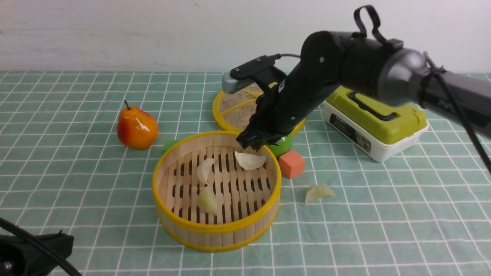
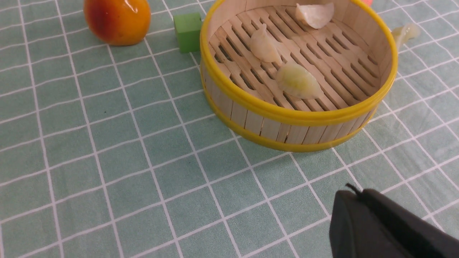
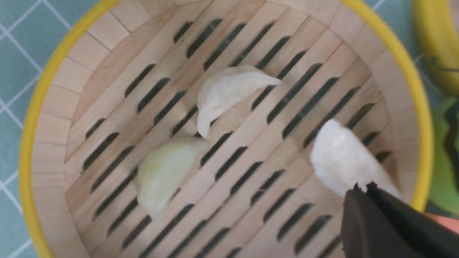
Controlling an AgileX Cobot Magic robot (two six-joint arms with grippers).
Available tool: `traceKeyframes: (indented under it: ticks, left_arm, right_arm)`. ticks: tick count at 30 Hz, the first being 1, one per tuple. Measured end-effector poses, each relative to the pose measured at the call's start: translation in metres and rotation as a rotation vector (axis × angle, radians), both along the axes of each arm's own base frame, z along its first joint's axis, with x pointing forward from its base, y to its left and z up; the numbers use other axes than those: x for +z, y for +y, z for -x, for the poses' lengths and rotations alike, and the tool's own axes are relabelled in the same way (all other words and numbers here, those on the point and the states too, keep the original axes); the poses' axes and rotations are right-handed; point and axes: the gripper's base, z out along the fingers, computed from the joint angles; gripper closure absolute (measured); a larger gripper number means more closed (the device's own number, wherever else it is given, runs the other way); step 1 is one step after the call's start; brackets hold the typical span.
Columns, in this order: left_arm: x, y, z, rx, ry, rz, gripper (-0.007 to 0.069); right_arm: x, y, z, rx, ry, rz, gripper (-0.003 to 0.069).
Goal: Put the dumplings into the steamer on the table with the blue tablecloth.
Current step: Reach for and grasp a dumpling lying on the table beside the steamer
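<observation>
Evidently three dumplings lie in the steamer, and the fourth dumpling, a pale green one, rests on the bench to the steamer's right. The right gripper hangs over the steamer's far right part, fingers pressed together; the left gripper is pressed together too, near the bench's left edge. Next, the right arm probably needs to clear the rim, spread its fingers and straddle that last piece.
</observation>
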Motion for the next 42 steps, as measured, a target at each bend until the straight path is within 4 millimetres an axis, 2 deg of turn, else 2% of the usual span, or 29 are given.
traceKeyframes:
  ticks: [3,4,6,10,12,17,20,21,24,26,28,29,32,38,42]
  left_arm:
    - [0.000,0.000,0.000,0.000,0.002,-0.001,0.0615]
    - [0.000,0.000,0.000,0.000,0.002,-0.001,0.0613]
    - [0.000,0.000,0.000,0.000,0.003,-0.001,0.0610]
    - [0.000,0.000,0.000,0.000,0.002,-0.001,0.0607]
    - [0.000,0.000,0.000,0.000,0.002,-0.001,0.0607]
    - [0.000,0.000,0.000,0.000,0.002,-0.001,0.0601]
    - [0.000,0.000,0.000,0.000,0.002,-0.001,0.0598]
    - [0.000,0.000,0.000,0.000,0.002,-0.001,0.0596]
    - [0.000,0.000,0.000,0.000,0.002,-0.001,0.0596]
    - [0.000,0.000,0.000,0.000,0.002,-0.001,0.0592]
    - [0.000,0.000,0.000,0.000,0.002,-0.001,0.0589]
    - [0.000,0.000,0.000,0.000,0.002,-0.001,0.0587]
    - [0.000,0.000,0.000,0.000,0.003,-0.001,0.0586]
    - [0.000,0.000,0.000,0.000,0.003,-0.001,0.0580]
    - [0.000,0.000,0.000,0.000,0.002,-0.001,0.0575]
  right_arm:
    - [0.016,-0.014,0.003,0.026,-0.047,0.099,0.0664]
    - [0.019,-0.025,0.003,0.028,-0.047,0.164,0.0659]
    - [0.017,-0.042,0.001,0.028,-0.018,0.247,0.0645]
    - [-0.008,-0.077,-0.007,0.041,0.098,0.344,0.0558]
    - [-0.023,-0.087,-0.013,0.057,0.131,0.354,0.0481]
    - [-0.054,-0.089,-0.019,0.183,0.148,0.381,0.0239]
    - [-0.061,-0.085,-0.020,0.247,0.147,0.378,0.0193]
    - [-0.069,-0.082,-0.020,0.295,0.153,0.369,0.0182]
    - [-0.083,-0.079,-0.022,0.337,0.173,0.352,0.0203]
    - [-0.093,-0.078,-0.023,0.352,0.189,0.354,0.0253]
    - [-0.100,-0.077,-0.023,0.357,0.206,0.357,0.0329]
    - [-0.103,-0.077,-0.023,0.360,0.219,0.359,0.0396]
    - [-0.103,-0.078,-0.022,0.366,0.238,0.362,0.0486]
    - [-0.096,-0.081,-0.020,0.340,0.296,0.390,0.0482]
    - [-0.079,-0.086,-0.026,0.239,0.258,0.435,0.0482]
